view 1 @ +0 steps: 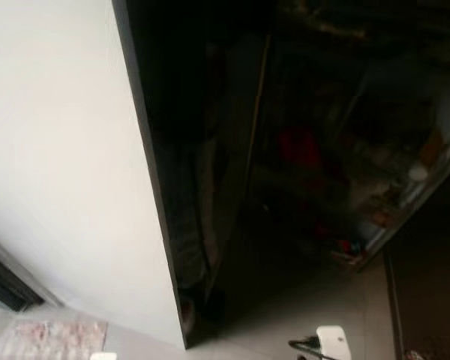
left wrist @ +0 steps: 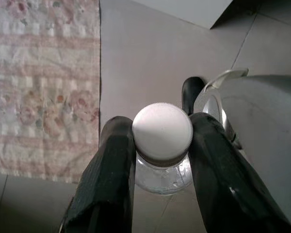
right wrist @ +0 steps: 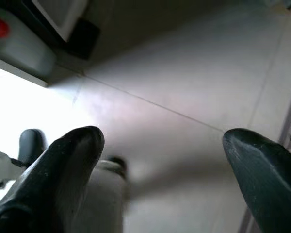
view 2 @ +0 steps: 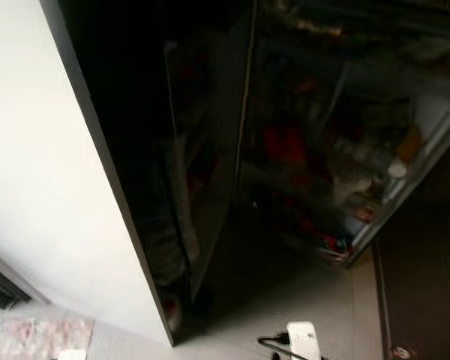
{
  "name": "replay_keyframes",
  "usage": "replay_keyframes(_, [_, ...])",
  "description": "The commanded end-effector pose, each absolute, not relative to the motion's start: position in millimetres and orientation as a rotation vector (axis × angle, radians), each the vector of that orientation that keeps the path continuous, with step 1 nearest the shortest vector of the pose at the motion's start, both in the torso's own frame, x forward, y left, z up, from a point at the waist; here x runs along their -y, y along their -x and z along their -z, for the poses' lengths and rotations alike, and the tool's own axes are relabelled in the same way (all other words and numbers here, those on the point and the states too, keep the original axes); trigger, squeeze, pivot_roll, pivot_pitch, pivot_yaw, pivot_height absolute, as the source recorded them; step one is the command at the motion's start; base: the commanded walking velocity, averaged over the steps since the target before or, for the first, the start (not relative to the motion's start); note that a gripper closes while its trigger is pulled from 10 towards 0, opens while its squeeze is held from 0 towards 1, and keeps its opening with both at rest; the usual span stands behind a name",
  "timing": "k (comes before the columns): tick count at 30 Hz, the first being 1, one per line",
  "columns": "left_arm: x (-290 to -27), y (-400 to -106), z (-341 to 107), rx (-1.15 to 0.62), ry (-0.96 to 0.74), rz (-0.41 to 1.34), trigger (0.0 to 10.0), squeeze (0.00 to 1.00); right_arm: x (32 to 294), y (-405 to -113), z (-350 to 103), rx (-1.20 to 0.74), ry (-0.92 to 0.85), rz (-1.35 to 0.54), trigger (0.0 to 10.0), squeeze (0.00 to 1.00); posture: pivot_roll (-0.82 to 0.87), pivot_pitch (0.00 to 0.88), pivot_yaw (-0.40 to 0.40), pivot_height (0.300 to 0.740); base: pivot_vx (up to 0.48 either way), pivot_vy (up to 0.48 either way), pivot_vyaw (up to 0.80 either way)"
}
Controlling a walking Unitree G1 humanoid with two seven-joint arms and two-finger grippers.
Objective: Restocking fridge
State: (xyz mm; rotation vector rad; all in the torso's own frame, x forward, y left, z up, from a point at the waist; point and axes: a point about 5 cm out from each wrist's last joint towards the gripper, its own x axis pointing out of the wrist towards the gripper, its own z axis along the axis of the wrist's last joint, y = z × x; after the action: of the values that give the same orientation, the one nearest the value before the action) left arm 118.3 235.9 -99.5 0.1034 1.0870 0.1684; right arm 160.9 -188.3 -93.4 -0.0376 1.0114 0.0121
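A clear bottle [left wrist: 162, 165] with a white cap [left wrist: 162, 132] sits clamped in the left gripper [left wrist: 161, 145] above pale floor tiles [left wrist: 150, 58] and a floral rug [left wrist: 43, 82]. The right gripper [right wrist: 162, 141] hangs spread, empty. Ahead, the dark fridge [view 2: 307, 172] seems open.

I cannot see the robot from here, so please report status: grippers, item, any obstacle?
Left gripper shut on clear bottle, white cap up. Right gripper open, above tiled floor. Open fridge ahead, dark, shelves stocked.
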Motion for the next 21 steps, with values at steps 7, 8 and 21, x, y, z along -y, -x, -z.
replay_keyframes(7, [-237.2, -117.2, 99.5, -1.093, -0.115, -0.151, 10.0, 0.00, 193.8, -153.6, 95.6, -1.029, 0.041, 0.000, 10.0, 0.00, 0.04, 0.000, -0.004, 0.740, 0.000, -0.365, 0.13])
replay_keyframes(8, [-237.0, -118.2, 99.3, -1.093, -0.117, -0.150, 10.0, 0.00, 193.9, -153.2, 95.8, -1.031, 0.032, 0.009, 10.0, 0.00, 0.04, 0.000, -0.004, 0.740, 0.000, -0.352, 0.00])
replay_keyframes(21, [-231.3, -113.2, 102.2, -1.107, -0.110, -0.148, 10.0, 0.00, 196.3, -155.0, 94.7, -1.026, 0.086, -0.010, 10.0, 0.00, 0.04, 0.000, -0.008, 0.740, 0.000, 0.000, 0.43])
